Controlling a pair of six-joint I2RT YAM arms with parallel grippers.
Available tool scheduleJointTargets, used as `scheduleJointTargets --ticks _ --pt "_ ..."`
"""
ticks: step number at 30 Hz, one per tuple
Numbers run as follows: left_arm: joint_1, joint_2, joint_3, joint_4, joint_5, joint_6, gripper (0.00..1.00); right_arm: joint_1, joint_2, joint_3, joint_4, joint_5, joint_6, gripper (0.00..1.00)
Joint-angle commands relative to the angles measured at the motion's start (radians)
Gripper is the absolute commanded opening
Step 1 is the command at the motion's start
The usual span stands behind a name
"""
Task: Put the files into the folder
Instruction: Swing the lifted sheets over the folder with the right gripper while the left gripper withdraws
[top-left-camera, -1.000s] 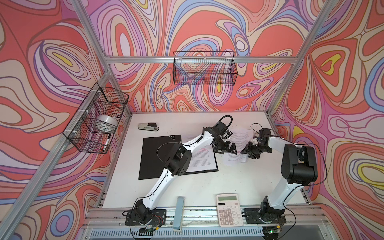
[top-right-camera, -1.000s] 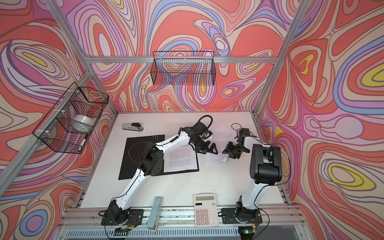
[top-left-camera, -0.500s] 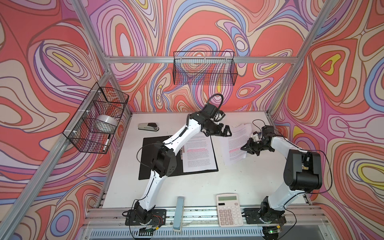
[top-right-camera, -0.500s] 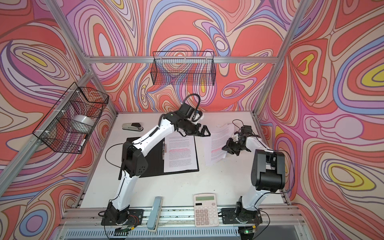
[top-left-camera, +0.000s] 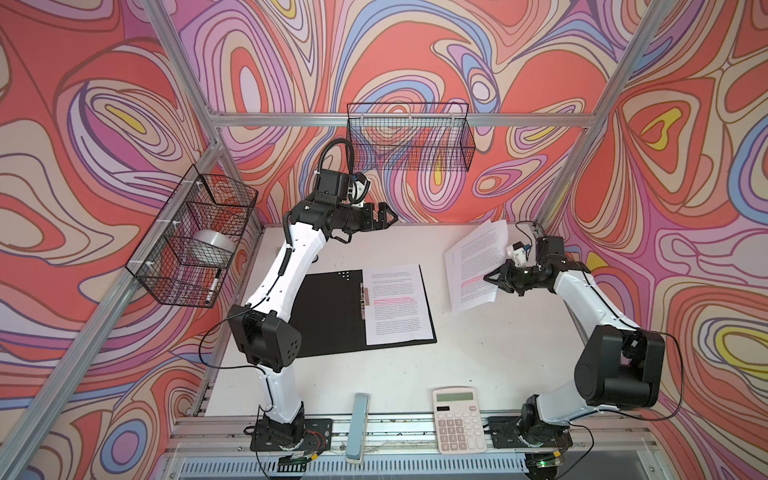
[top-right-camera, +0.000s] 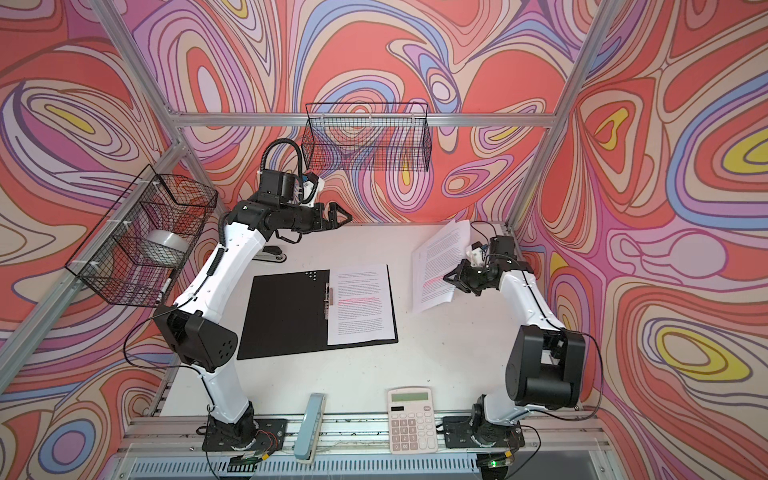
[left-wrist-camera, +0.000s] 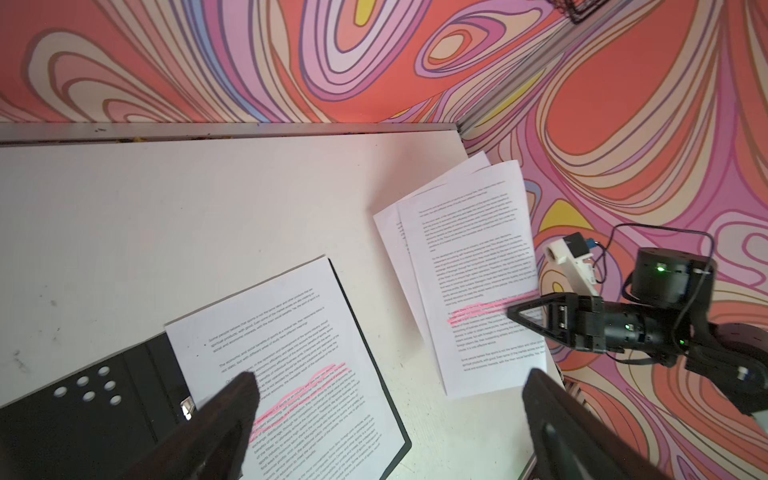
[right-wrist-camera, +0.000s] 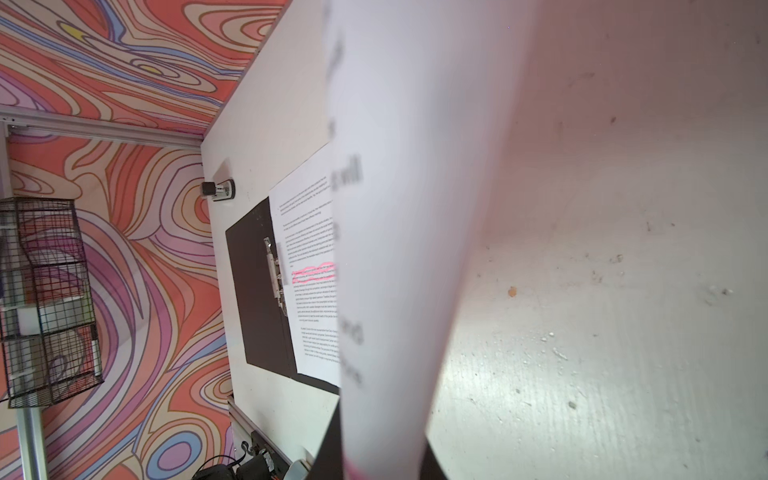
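Observation:
The folder (top-left-camera: 332, 309) lies open on the table, black inside up, with its metal clip (right-wrist-camera: 274, 270) at the spine. One printed sheet with a pink line (top-left-camera: 397, 305) rests on the folder's right half. More of the files (top-left-camera: 473, 266) hang tilted above the table at the right, in both top views, with my right gripper (top-left-camera: 488, 277) shut on their edge near the pink line. In the right wrist view the held files (right-wrist-camera: 415, 208) fill the middle between the dark jaws. My left gripper (top-left-camera: 388, 216) is open and empty, high near the back wall.
A white calculator (top-left-camera: 459, 419) and a pale blue bar (top-left-camera: 359, 428) lie at the front edge. A stapler (top-right-camera: 270, 253) sits at the back left. Wire baskets hang on the left wall (top-left-camera: 195, 237) and on the back wall (top-left-camera: 409, 139).
My right gripper has closed on the loose files and lifted them off the table. My left arm has risen from the table's middle and drawn back toward the rear wall, still open.

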Motion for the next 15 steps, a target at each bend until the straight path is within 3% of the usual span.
scheduleJointTargets --ticks 1,15 --pt "0.031 -0.027 -0.045 -0.028 0.026 -0.006 1.00 0.025 -0.035 0.042 -0.039 -0.037 -0.003 0.14" --pt "0.155 -0.171 -0.209 -0.004 0.031 -0.010 1.00 0.301 -0.017 0.154 -0.001 -0.016 0.121 0.15"
